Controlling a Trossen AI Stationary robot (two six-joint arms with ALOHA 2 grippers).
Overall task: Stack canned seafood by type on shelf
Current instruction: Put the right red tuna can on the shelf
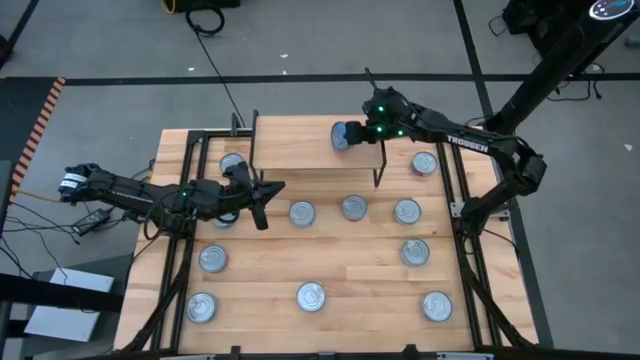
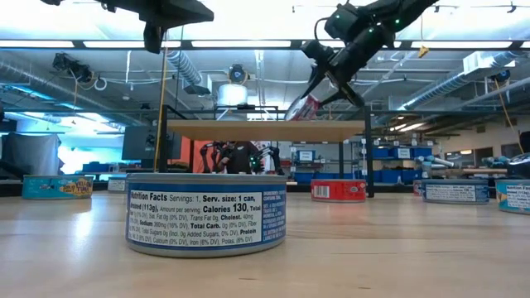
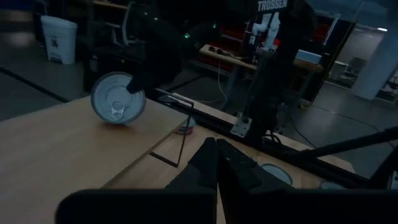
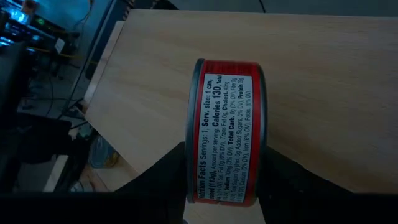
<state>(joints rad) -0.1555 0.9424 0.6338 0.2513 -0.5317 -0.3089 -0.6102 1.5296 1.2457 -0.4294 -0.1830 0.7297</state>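
the right gripper holds a red-labelled can over the shelf, its two fingers clamped on the can's flat ends so the tin hangs tipped on its side, label facing the wrist camera and silver pull-tab top turned toward the left arm. in the low view the can sits tilted just above the light-wood board, at the board's right end; whether its lower edge touches the wood cannot be told. from overhead the shelf stands at the table's twelve o'clock side, with the held can near its one o'clock corner.

the left gripper waits with fingers pressed together (nothing between them), high over the table at about nine o'clock, just in front of the shelf's left end.

other cans stand upright on the tabletop: a row of three right in front of the shelf, one at two o'clock beside the shelf's right legs, and more toward six o'clock. a blue-labelled can stands closest to the low camera, and a red one rests beside the shelf.
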